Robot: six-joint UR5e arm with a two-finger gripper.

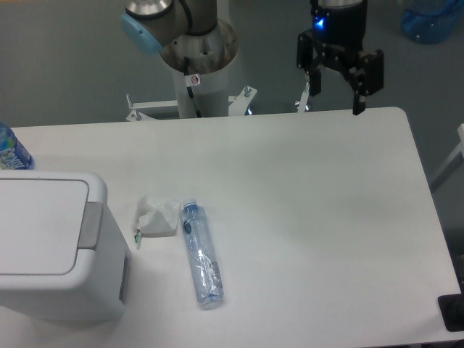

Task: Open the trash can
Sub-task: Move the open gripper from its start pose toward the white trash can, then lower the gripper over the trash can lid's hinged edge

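The single fixed camera looks down on a white table (pixel 290 188) with the trash can (pixel 51 246) at its near-left corner — a large white box-shaped bin with rounded corners, cut off by the left edge of the view. Its flat lid (pixel 40 225) lies closed, and the grey push tab (pixel 90 226) sits on the lid's right edge. Just right of the bin rests a crumpled white wrapper (pixel 159 216), and beside that a clear plastic bottle (pixel 201 254) lies on its side, its cap end pointing far. The gripper (pixel 335 94) hangs over the far edge of the table, well apart from the bin — its two black fingers (pixel 358 94) are spread wide with nothing between them, and a blue light glows on its body. The arm's base (pixel 197 51) stands behind the table's far edge.
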